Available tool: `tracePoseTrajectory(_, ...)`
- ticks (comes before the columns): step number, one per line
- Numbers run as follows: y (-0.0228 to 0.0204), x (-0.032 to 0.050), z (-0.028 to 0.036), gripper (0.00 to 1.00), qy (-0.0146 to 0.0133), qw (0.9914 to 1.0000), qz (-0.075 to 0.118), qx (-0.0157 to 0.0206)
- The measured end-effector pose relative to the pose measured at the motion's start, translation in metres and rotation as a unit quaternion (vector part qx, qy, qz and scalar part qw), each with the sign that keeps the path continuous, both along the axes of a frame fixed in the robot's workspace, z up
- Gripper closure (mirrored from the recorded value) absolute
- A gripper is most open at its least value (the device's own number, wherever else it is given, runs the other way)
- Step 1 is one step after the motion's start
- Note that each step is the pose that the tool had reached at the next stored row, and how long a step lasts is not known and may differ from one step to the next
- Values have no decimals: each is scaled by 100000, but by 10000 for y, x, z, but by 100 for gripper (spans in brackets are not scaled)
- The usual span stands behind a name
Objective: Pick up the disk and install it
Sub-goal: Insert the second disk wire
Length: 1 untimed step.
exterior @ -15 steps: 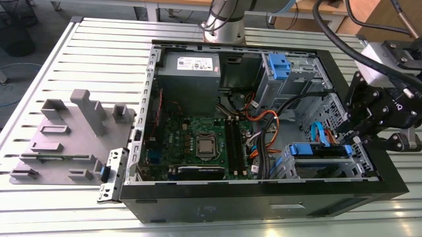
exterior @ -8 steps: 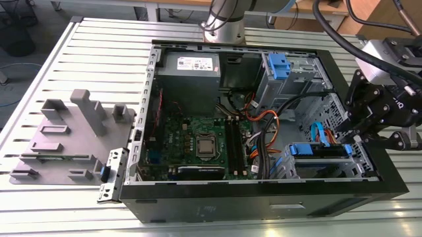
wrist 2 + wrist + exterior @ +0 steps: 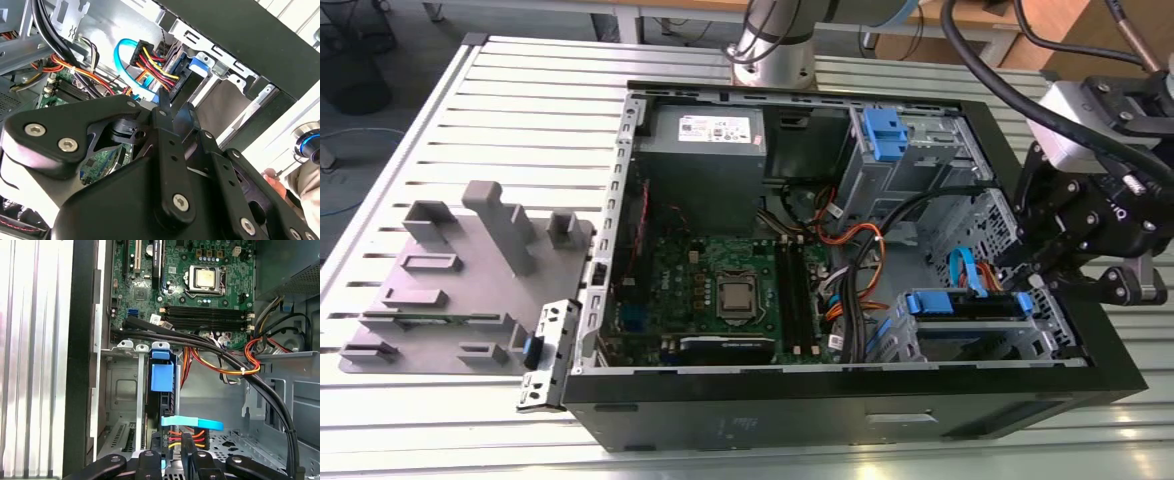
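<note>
Disk [image 3: 161, 402] stands on edge in a slot of the grey drive cage [image 3: 122, 385], in the corner of the PC case [image 3: 854, 410] at the exterior view's right. Its blue rail tab [image 3: 162, 375] sticks out at the motherboard [image 3: 200, 270] end. A blue data cable [image 3: 192, 422] and a power plug [image 3: 185, 436] w/ red/yellow/black wires sit at the other end and seem plugged in. Looks seated already, can't confirm it's fully home.

Handling, judged: stiff metal body, no flex, fairly heavy for its size. Flat faces are smooth, so prob slippery under pads. Shock-sensitive inside, so no drops or knocks. The plastic rails give some friction but could bend if squeezed hard. Best hold is across the two long edges at the rails, near mid-length so it won't tip. Avoid the connector end and the cables, since tugging there could strain the sockets.

Hand [image 3: 172, 455] sits just beside the plug end of the disk, inside the case rim. It's part open; can't tell whether it touches anything.

Outside the case, a grey holder block [image 3: 467, 270] stands on the slatted worktop [image 3: 480, 120], well apart from the hand.
</note>
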<state>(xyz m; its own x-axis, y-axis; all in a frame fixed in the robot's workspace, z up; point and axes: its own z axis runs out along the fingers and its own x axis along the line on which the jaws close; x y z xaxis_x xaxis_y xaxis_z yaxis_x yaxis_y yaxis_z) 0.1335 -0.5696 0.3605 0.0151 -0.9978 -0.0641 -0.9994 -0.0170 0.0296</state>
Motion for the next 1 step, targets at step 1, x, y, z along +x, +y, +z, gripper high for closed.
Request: tracePoseTrajectory(1,0,-1,0,70,-1,100000,1,-2)
